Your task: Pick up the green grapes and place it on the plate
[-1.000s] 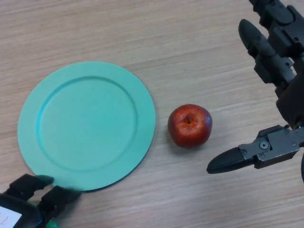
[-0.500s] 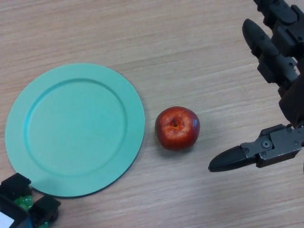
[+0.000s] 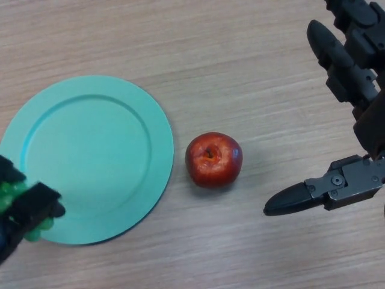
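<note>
A round teal plate (image 3: 90, 150) lies on the wooden table at the left. My left hand (image 3: 27, 208) comes in at the lower left, its fingers curled round a bunch of green grapes (image 3: 8, 194). It holds the bunch over the plate's near left rim; most of the bunch is hidden by the fingers. My right hand (image 3: 343, 114) is open at the right edge, fingers spread, holding nothing, to the right of the apple.
A red apple (image 3: 213, 159) sits on the table just right of the plate, between it and my right hand. The wooden table top (image 3: 198, 54) stretches beyond the plate.
My left hand has risen from the bottom left corner with the grapes and now reaches over the plate's rim. The view has shifted, so plate and apple appear further left. The right hand stays put.
</note>
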You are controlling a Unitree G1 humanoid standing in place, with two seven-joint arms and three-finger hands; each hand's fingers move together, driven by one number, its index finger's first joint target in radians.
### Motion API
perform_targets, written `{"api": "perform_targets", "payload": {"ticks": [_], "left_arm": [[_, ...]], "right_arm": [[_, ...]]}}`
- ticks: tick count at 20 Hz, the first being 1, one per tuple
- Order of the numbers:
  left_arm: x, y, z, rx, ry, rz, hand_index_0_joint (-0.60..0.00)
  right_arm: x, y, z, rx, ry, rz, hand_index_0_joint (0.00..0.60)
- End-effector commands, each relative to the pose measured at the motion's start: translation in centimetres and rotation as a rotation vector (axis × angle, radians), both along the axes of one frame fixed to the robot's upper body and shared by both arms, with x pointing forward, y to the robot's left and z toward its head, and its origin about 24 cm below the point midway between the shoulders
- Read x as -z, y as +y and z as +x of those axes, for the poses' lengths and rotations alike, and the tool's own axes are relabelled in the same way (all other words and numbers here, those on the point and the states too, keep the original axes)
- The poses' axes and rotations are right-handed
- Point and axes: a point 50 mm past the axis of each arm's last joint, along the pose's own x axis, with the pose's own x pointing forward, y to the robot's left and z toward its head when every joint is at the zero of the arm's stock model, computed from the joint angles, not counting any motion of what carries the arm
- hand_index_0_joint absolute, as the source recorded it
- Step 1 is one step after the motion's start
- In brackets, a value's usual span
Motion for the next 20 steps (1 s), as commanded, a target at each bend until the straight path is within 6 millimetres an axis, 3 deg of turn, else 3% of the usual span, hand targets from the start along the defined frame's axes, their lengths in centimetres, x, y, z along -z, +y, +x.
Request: {"api": "perform_targets", "payload": {"ticks": [1, 4, 7, 9, 10, 11, 12, 17, 20], "left_arm": [[-4.1, 1.0, -0.5, -0.006, -0.193, -0.076, -0.6], [-6.3, 0.1, 1.2, 0.007, -0.303, -0.121, -0.6], [-6.8, -0.9, 1.8, 0.03, -0.279, -0.139, -0.6], [-6.9, -1.1, 1.9, 0.039, -0.269, -0.138, -0.4], [-7.0, -1.1, 1.8, 0.042, -0.274, -0.148, -0.248], [-7.3, -1.1, 1.8, 0.051, -0.283, -0.178, -0.15], [-8.1, -1.1, 1.6, 0.084, -0.315, -0.281, -0.007], [-9.2, 0.0, 1.5, 0.046, -0.343, -0.433, 0.0], [-8.7, 0.9, 1.7, 0.028, -0.167, -0.785, 0.0]], "right_arm": [[-2.7, -0.5, -1.4, 0.006, -0.214, 0.049, 0.0], [-2.6, -0.3, -1.4, -0.002, -0.218, 0.048, 0.0], [-2.6, -0.2, -1.4, 0.0, -0.222, 0.047, 0.0], [-2.6, -0.2, -1.4, 0.0, -0.223, 0.046, 0.0], [-2.6, -0.2, -1.4, 0.001, -0.222, 0.047, 0.0], [-2.6, -0.2, -1.4, 0.001, -0.222, 0.047, 0.0], [-2.6, -0.2, -1.3, 0.004, -0.22, 0.041, 0.0], [-2.6, 0.1, -1.2, 0.001, -0.215, 0.031, 0.0], [-2.5, 0.3, -1.1, -0.005, -0.214, 0.031, 0.0]]}}
